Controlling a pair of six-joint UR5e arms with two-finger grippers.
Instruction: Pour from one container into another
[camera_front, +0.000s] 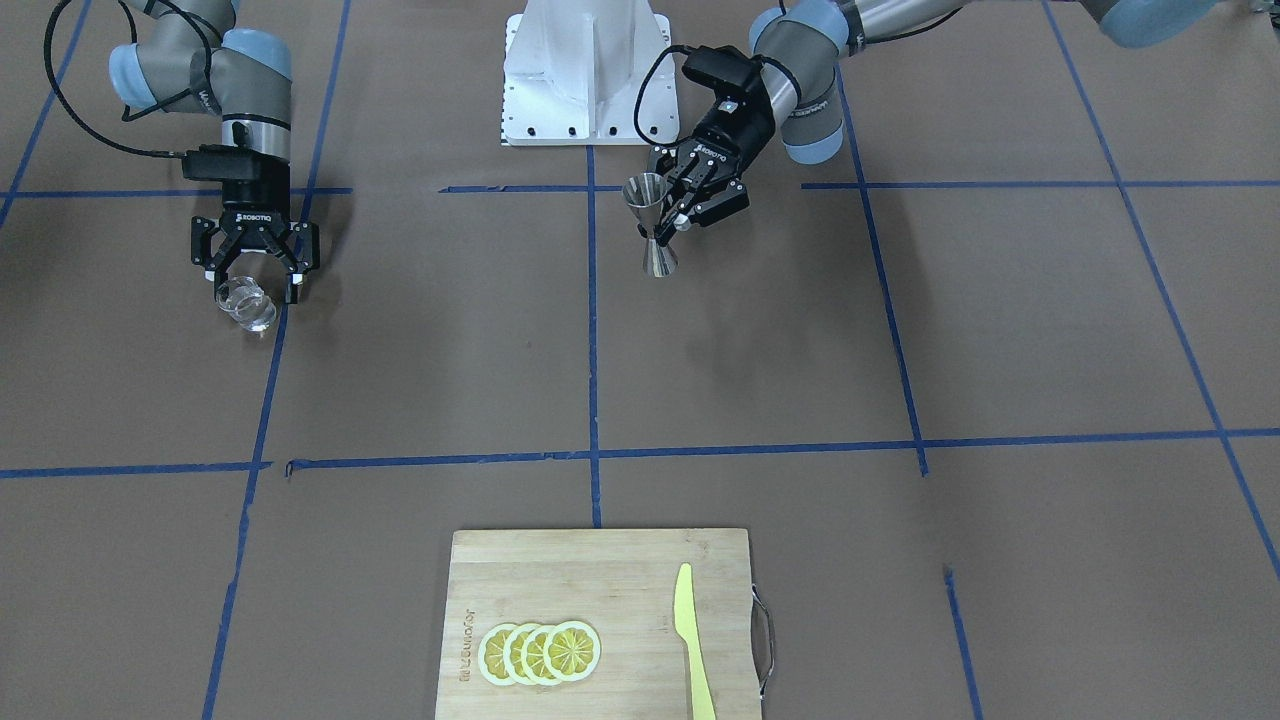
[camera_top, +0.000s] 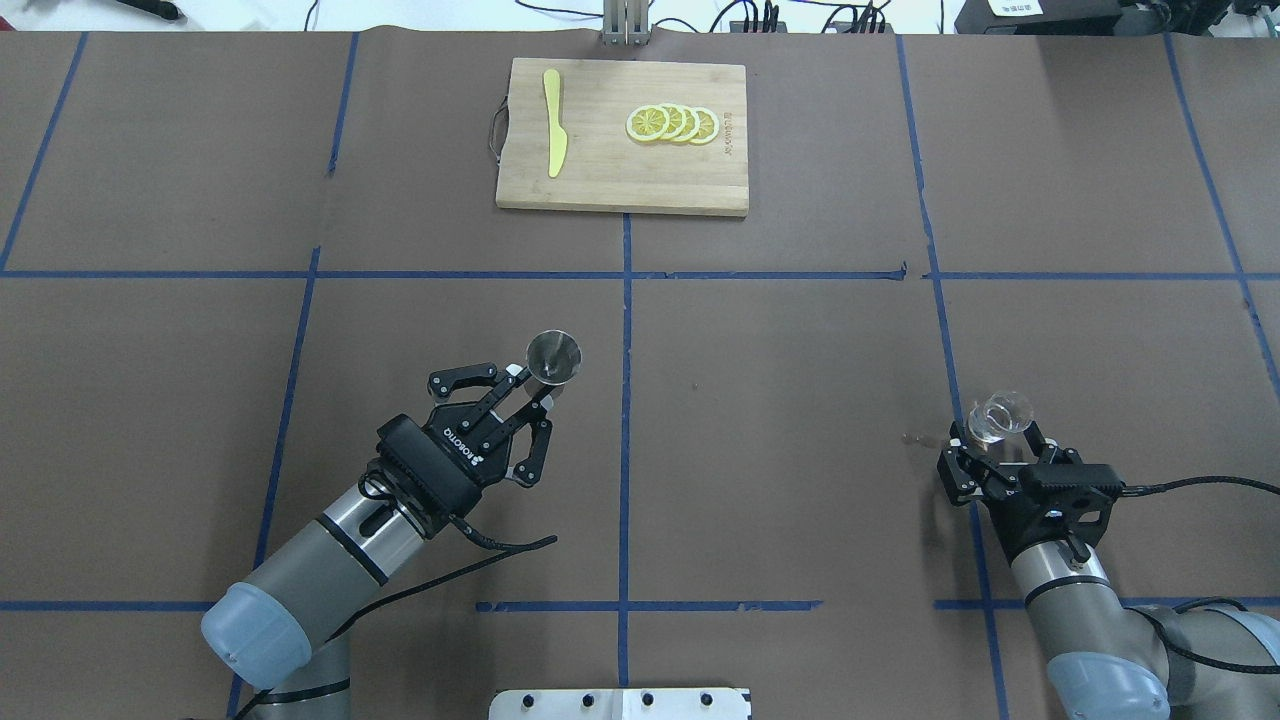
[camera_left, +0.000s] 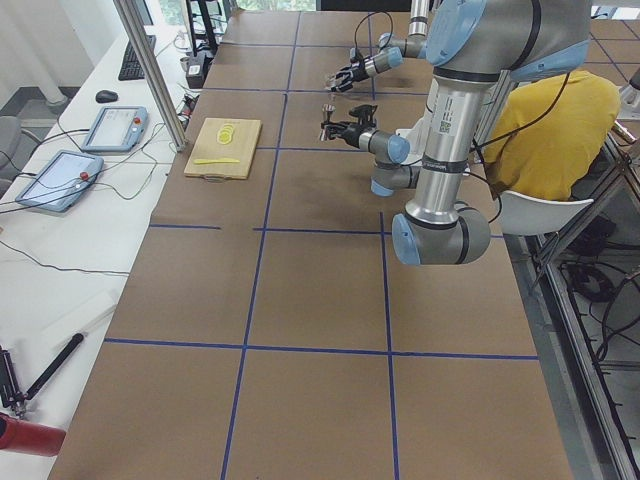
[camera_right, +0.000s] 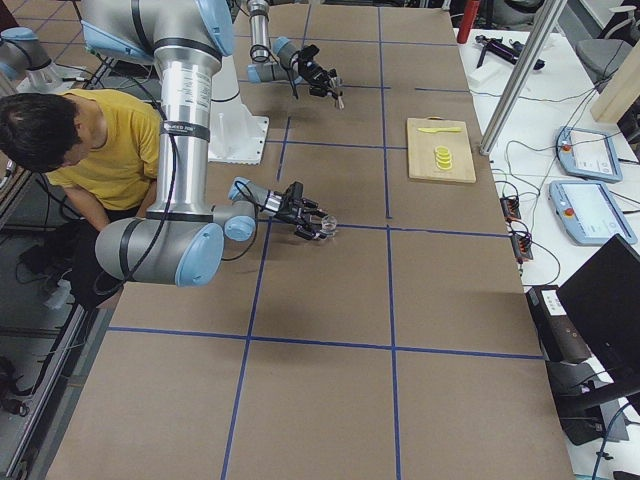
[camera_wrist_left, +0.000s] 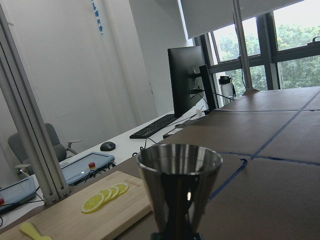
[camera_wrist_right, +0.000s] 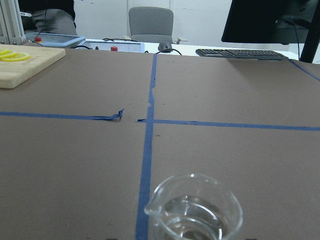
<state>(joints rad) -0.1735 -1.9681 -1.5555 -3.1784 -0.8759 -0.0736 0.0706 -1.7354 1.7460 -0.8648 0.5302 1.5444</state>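
Note:
The silvery hourglass jigger (camera_top: 553, 358) is held upright above the table, left of the centre tape line. My left gripper (camera_top: 535, 387) is shut on the jigger's narrow waist, and the jigger (camera_front: 650, 225) looks level in the front view. Its open top cone (camera_wrist_left: 179, 185) fills the lower middle of the left wrist view. The clear glass cup (camera_top: 1000, 415) sits at the table's right, with clear liquid (camera_wrist_right: 192, 212) inside. My right gripper (camera_top: 1000, 440) is open, its fingers either side of the near part of the cup (camera_front: 247, 305).
A wooden cutting board (camera_top: 620, 180) lies at the far middle edge, carrying several lemon slices (camera_top: 672, 123) and a yellow knife (camera_top: 553, 135). A person in a yellow shirt (camera_right: 110, 150) sits behind the robot. Blue tape lines grid the brown table.

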